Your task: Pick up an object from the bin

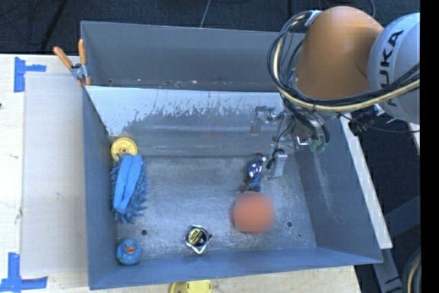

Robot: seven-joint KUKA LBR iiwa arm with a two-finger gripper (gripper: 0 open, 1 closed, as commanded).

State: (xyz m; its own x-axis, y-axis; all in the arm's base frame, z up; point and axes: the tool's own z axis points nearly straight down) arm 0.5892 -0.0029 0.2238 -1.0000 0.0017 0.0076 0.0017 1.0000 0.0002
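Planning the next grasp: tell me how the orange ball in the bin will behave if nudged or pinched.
The orange ball looks round, so a nudge would likely roll it across the flat bin floor. It has a small blue figure against its back edge. Its matte surface hints at foam: probably light and squashy.

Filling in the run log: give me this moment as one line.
tool low in bin, right of centre | nearest: small blue figure | left side: blue brush, yellow disc

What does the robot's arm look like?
The arm is silvery white with dark KUKA letters. A big round orange cover sits on its wrist, black and yellow cables loop around that, and a small grey metal gripper is at the end.
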